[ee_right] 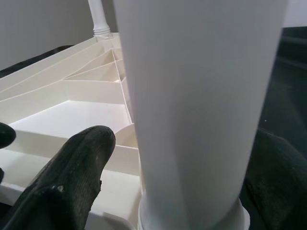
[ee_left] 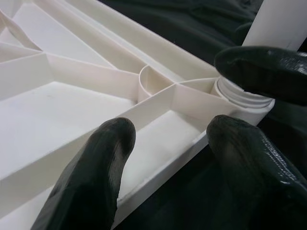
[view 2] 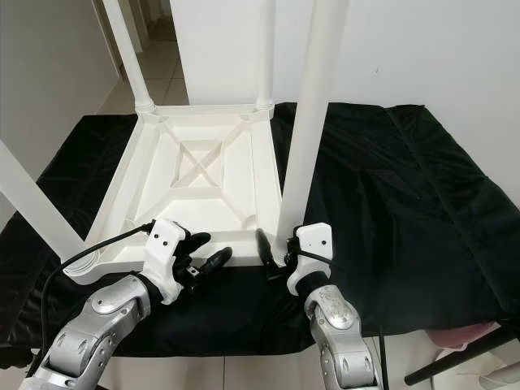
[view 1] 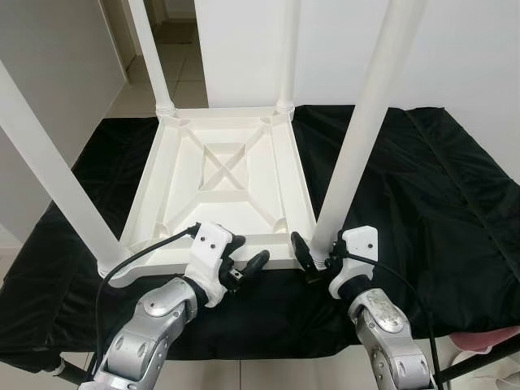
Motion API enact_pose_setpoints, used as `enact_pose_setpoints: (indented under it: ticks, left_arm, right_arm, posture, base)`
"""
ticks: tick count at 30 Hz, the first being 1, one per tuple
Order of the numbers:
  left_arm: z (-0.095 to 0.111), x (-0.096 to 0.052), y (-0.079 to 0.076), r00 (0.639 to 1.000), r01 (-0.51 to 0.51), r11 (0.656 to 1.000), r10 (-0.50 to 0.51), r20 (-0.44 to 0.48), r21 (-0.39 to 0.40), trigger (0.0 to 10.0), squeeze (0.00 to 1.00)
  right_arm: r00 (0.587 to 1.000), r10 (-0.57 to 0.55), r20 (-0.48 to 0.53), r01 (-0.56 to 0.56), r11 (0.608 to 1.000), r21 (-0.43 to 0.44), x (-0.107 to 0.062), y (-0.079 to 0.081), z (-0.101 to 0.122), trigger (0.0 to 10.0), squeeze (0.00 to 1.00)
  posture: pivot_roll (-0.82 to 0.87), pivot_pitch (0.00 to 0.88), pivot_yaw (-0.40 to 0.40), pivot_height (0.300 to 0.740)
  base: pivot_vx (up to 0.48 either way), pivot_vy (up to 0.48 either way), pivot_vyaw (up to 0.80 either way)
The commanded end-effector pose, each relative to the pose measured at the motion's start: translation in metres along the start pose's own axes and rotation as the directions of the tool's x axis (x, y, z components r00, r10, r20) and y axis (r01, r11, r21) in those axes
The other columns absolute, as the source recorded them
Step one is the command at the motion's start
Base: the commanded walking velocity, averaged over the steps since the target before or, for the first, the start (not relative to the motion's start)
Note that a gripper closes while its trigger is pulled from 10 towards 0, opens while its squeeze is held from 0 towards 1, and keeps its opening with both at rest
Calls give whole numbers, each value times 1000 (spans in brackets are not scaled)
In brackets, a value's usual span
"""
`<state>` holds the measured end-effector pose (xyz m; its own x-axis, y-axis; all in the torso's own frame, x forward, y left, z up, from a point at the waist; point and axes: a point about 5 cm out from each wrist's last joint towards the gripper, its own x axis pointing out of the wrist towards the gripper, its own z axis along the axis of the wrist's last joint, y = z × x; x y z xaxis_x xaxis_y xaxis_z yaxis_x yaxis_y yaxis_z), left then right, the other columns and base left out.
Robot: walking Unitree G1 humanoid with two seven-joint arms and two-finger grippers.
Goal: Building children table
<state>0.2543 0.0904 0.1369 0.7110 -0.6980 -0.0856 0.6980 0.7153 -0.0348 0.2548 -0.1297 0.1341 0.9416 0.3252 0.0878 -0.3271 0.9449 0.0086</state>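
Nearest the robot, both grippers work at the near edge of the inverted white plastic table top (view 1: 223,175), which lies underside-up on a surface draped in black cloth (view 1: 422,187). The left gripper (view 1: 244,264) sits at the middle of that near edge, fingers spread wide; in the left wrist view one finger rests over the ribbed inside of the top and the other lies outside the rim on the cloth, so the rim runs between them without being pinched. The right gripper (view 1: 313,256) is at the near right corner, its fingers set either side of the near right leg (view 1: 361,138) just above the socket collar; the right wrist view shows the leg between the fingers, one dark finger beside it and the other mostly hidden, so a full clamp cannot be confirmed, and it reads as open around the leg. At the near left corner a second leg (view 1: 53,175) stands in its socket, leaning outward in the picture. Further back, the far left leg (view 1: 150,53) and the far right leg (view 1: 286,53) rise from the two far corners. Judgement: all four legs are in their sockets, so assembly looks nearly complete. What seems left is seating or tightening the near right leg, then turning the table upright. How firmly any leg is seated cannot be told.
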Motion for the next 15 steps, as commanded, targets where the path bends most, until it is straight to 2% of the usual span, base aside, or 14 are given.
enact_pose_setpoints:
  ticks: [1,8,11,15]
  left_arm:
    - [9,0,2,999,-41,999,41,-3,34,10000,0]
    - [15,-3,6,998,-60,997,61,-6,40,10000,0]
    - [17,-4,8,997,-81,993,82,-11,86,10000,0]
    - [20,-3,10,996,-91,990,92,-2,104,10000,0]
  right_arm:
    - [1000,9,9,-9,1000,-9,-1,0,3,10000,0]
    - [1000,-2,22,2,1000,-29,4,-2,4,10000,0]
    - [999,4,41,-3,1000,-25,6,2,8,10000,0]
    - [999,12,43,-11,1000,-27,6,6,7,10000,0]
  posture:
    - [-15,69,66,740]
    - [1,76,67,740]
    - [0,78,73,740]
    - [-2,80,62,740]
  base:
    - [0,0,0]
    - [0,0,0]
    - [0,0,0]
    - [0,0,0]
